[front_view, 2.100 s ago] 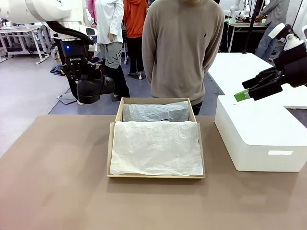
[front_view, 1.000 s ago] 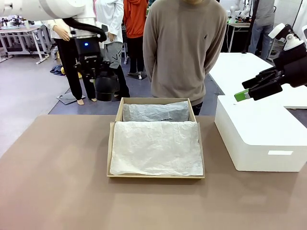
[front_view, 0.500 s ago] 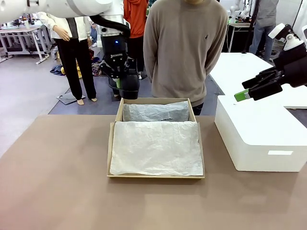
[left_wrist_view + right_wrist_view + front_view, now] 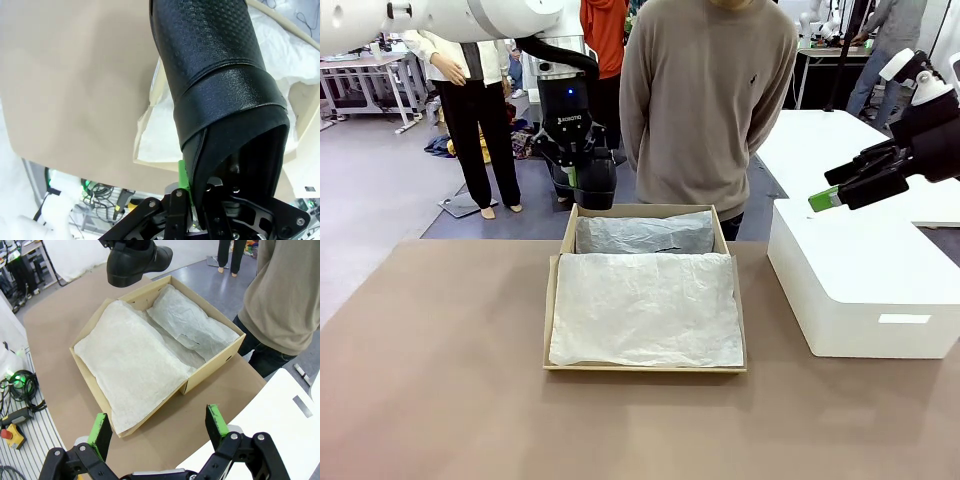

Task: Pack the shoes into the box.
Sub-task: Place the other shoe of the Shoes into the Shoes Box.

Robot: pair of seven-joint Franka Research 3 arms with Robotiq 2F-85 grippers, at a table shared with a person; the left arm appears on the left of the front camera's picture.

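Observation:
My left gripper (image 4: 576, 172) is shut on one glossy black shoe (image 4: 592, 182), which hangs in the air just beyond the far left corner of the box (image 4: 645, 369). In the left wrist view the shoe (image 4: 215, 75) is close up and clamped at its opening by my left gripper (image 4: 196, 192), with white tissue (image 4: 155, 135) below it. The tan cardboard box (image 4: 210, 371) is lined with crumpled white tissue paper (image 4: 645, 308). My right gripper (image 4: 832, 190) is open and holds nothing above the white box. From the right wrist view, the right gripper (image 4: 158, 431) looks down at the cardboard box.
A big white block-shaped box (image 4: 865, 285) stands on the table's right side. A person in a beige sweater (image 4: 705, 100) stands right behind the cardboard box, hands behind the back. Bare brown tabletop (image 4: 430, 360) lies to the left and front.
My left arm has carried the shoe rightward from beyond the table's left side to the box's far left corner, turning it as it went. The right arm has not moved.

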